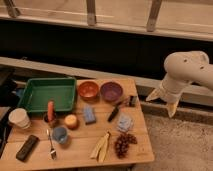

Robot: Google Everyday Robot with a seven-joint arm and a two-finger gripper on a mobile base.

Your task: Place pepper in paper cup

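Observation:
The pepper (50,110) is slim and red-orange. It lies near the left of the wooden table (80,155), just in front of the green tray, with its near end by a small dark object. The paper cup (19,118) is cream and stands upright at the table's left edge, a short way left of the pepper. My gripper (161,105) hangs off the table's right side, beyond its far right corner, far from both. Its two yellowish fingers are spread apart and hold nothing.
A green tray (45,94), an orange bowl (88,90) and a purple bowl (111,91) line the back. A round orange fruit (71,121), blue cup (60,134), blue sponge (89,115), brush (119,107), grapes (124,143), banana (101,146), fork (51,145) and a black bar (26,147) lie on the table.

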